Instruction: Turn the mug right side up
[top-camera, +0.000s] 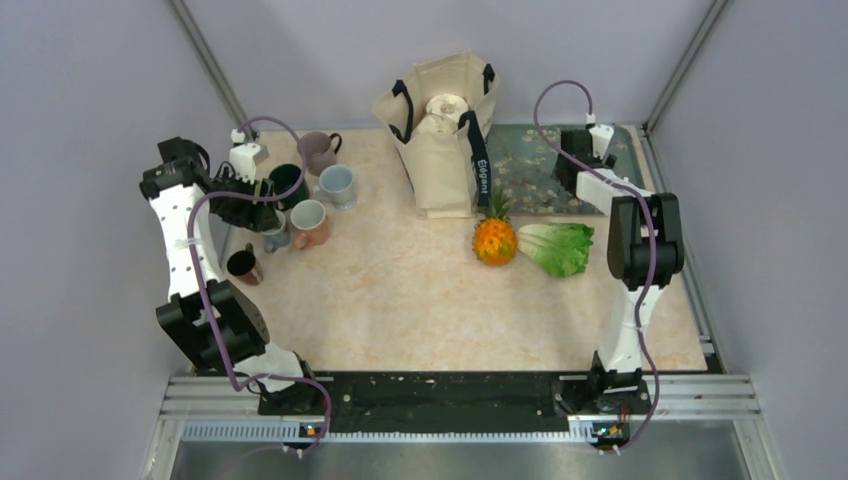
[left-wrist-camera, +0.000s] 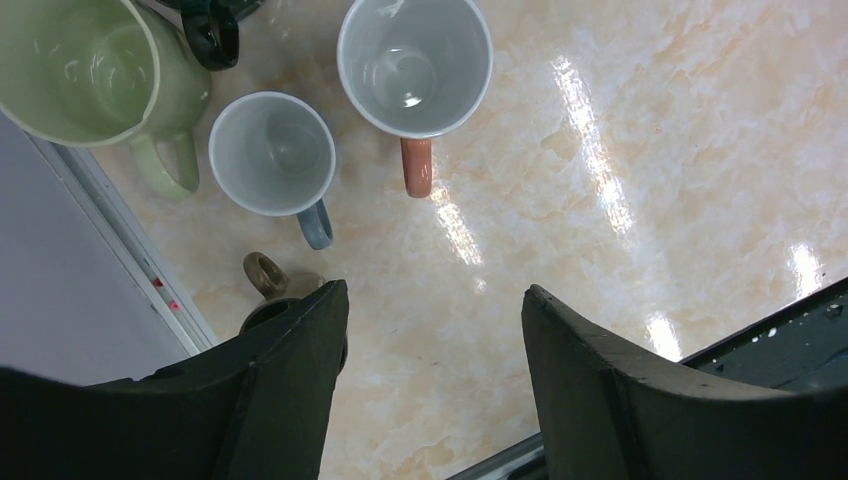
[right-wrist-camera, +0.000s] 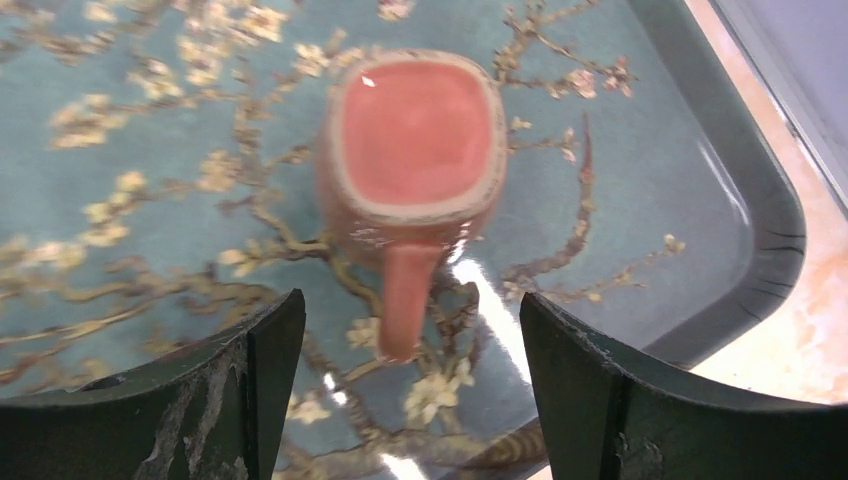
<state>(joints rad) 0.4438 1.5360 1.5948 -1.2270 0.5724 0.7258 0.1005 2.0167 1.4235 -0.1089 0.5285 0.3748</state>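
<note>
Two arms from above: right gripper (top-camera: 573, 168) over the tray (top-camera: 530, 190), left gripper (top-camera: 260, 210) far off among cups (top-camera: 337, 185).

Left wrist: jaws wide, empty.

Right wrist: jaws wide, upside-down mug (right-wrist-camera: 415, 150) on the tray just ahead, centred, handle (right-wrist-camera: 405, 300) pointing at them.

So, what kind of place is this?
Probably a robot test cell, not a home: plain grey walls enclose the table, two arms are bolted at its near edge, and mugs, a tote bag and a pineapple sit as props.
</note>
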